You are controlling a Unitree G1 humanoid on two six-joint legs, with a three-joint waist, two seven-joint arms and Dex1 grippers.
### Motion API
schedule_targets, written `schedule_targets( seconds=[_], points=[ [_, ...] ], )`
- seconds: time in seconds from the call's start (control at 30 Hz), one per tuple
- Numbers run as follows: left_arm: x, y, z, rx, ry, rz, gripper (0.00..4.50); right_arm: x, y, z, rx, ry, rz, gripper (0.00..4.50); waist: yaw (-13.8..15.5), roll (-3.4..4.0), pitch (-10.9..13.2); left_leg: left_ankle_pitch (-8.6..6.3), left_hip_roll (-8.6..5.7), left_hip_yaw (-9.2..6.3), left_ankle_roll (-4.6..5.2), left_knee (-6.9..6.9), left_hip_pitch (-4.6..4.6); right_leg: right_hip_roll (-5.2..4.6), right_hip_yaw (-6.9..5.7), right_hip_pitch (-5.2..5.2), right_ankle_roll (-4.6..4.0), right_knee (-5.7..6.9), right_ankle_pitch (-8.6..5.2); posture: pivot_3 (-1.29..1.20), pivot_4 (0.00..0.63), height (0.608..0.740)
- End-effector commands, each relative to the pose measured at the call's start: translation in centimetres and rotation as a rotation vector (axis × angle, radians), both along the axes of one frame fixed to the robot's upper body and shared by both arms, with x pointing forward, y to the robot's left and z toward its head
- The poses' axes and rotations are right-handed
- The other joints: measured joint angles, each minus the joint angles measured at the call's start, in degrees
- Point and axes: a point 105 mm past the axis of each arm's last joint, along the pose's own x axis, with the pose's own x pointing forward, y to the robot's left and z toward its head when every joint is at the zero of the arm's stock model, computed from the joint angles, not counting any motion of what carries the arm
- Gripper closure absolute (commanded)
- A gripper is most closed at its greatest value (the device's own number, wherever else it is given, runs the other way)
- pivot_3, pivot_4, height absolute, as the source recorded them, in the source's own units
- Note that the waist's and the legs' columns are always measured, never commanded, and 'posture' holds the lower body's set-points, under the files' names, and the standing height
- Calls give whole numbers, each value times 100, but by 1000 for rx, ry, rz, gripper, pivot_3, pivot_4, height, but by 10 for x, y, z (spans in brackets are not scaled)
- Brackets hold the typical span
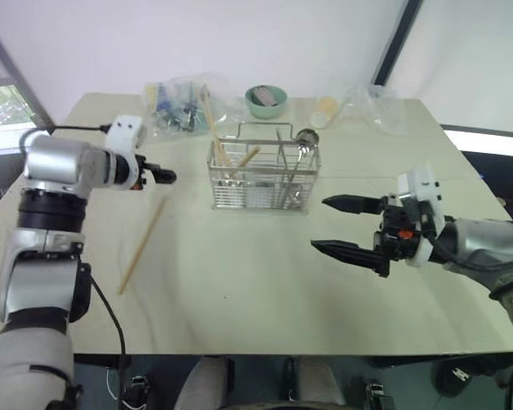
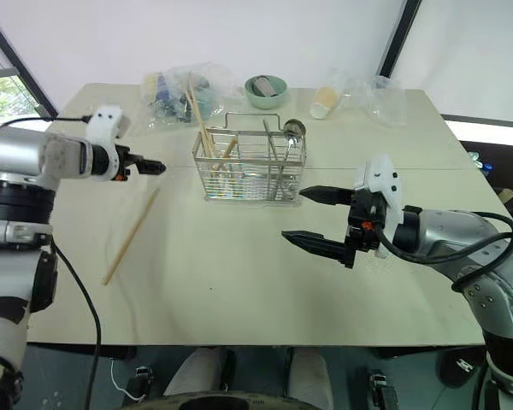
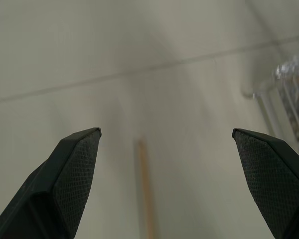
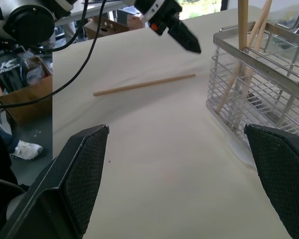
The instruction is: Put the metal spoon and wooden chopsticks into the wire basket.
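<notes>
Left eye view: wire basket (image 1: 264,178) sits mid-frame, slightly above centre, on the worktop (image 1: 265,299). One of the wooden chopsticks (image 1: 214,130) stands in its left compartment, leaning toward the upper left with its top well above the rim; a shorter stubby stick (image 1: 244,159) leans beside it. Metal spoon (image 1: 303,147) is already in the right side of the basket, bowl up and poking over the rim, so that item looks done. The other chopstick (image 1: 143,244) lies flat on the worktop to the left of the basket, well apart from it, running diagonally toward the lower left. Left gripper (image 1: 161,175) hangs just above the upper end of that chopstick, jaws spread wide and empty; left wrist view has the stick (image 3: 145,184) lined up between the two fingertips (image 3: 79,164), which reads as a pre-grasp alignment for a pinch across the stick. Right gripper (image 1: 346,225) sits lower right of the basket, jaws also spread, holding nothing, pointing left toward the basket; likely parked clear so the left arm owns the pickup. Clutter along the upper edge of the worktop, a green bowl (image 1: 266,99), a paper cup (image 1: 324,110) and plastic bags (image 1: 176,104), is out of the working path. Remaining job, by judgement: one chopstick to lift and drop in.
</notes>
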Motion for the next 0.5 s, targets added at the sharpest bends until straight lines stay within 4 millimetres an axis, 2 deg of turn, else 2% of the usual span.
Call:
schedule_targets(
  seconds=[0.03,0.2,0.5],
  points=[
    [0,6,1,59,-8,10,43,-4,1,10,0,-59,7,0,2,-1,2,0,1,0,0,0,0,0,0,0,0,0,0,0,150,635],
    [0,16,-9,71,22,41,43,-4,1,7,10,-54,-13,0,14,0,2,0,1,0,0,-1,-1,-2,1,3,-6,-11,-3,0,150,635],
    [-7,15,-45,35,163,25,43,-2,3,10,25,-58,-15,0,11,1,2,0,0,2,0,-10,-4,-2,0,9,-4,-43,0,0,150,635]
  ],
)
